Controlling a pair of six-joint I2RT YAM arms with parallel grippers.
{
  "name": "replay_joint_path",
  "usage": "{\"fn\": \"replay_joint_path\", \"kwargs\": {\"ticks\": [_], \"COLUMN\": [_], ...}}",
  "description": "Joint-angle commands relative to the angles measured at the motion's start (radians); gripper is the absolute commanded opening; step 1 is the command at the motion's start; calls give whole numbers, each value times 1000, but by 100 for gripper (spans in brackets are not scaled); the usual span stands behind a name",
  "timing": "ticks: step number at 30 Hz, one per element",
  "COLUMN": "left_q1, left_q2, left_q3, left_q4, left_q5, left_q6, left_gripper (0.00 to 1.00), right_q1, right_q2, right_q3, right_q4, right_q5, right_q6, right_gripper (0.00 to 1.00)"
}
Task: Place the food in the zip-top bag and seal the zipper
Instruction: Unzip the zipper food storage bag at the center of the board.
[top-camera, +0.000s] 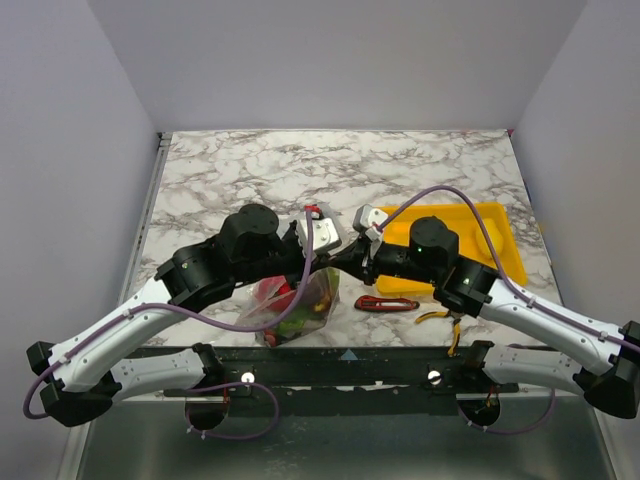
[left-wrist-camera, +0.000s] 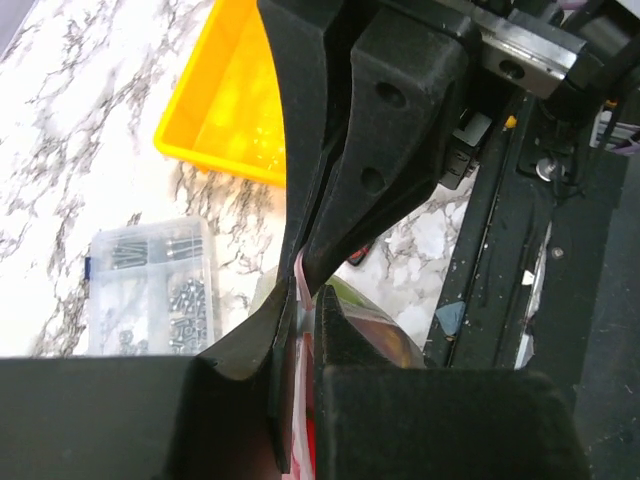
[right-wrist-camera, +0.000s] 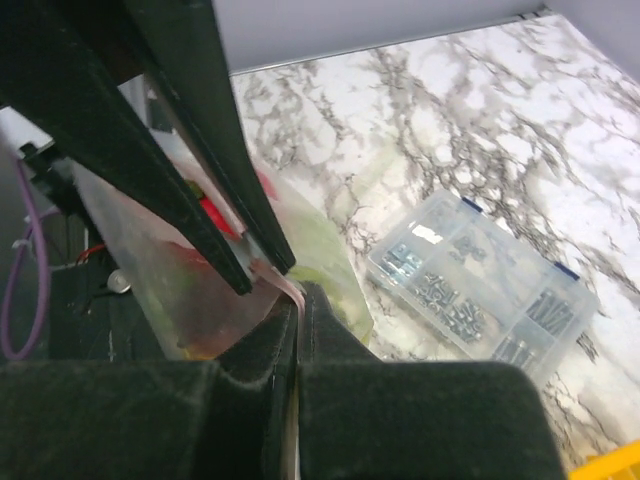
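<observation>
The left tool and the right tool each pinch the thin pinkish-red zipper strip of the clear floppy plastic zip-top bag. The bag is held upright near the front edge of the marbled white surface, with colourful toy food inside.

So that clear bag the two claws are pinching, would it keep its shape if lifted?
Probably not: the zip-top bag sags below the zipper, where the left gripper and right gripper pinch it, so it looks floppy. The food bunched low would likely make it swing bottom-heavy. Thin film may slip.
</observation>
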Motion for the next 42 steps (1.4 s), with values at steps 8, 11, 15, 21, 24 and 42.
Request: {"fn": "replay_joint_path", "kwargs": {"ticks": [8,11,15,21,24,42], "left_q1": [-11,-11,-11,-11,-11,-11], "left_q2": [-132,-170,-229,-294,-316,-395], "left_q3": [-26,-50,-76,-92,-96,-147], "left_q4": [-158,-215,-276,-322,-350,-325], "left_q5": [-40,-42,-63,-68,-64,-205], "left_q6": [-64,-88,-108,-127,-129,-167], "left_gripper": [0,0,0,0,0,70], "right_q1": [-20,-20,-20,-21,-22,-30], "right_q2": [-105,-125,-135,-129,-135,-160], "right_q3": [-133,-136,-138,-153,-160,-179], "right_q4": [53,33,27,-4,-5,-14], "right_q5": [442,463,470,477,490,480], "right_q6": [189,197,192,193,194,208], "right_gripper": [0,0,0,0,0,0]}}
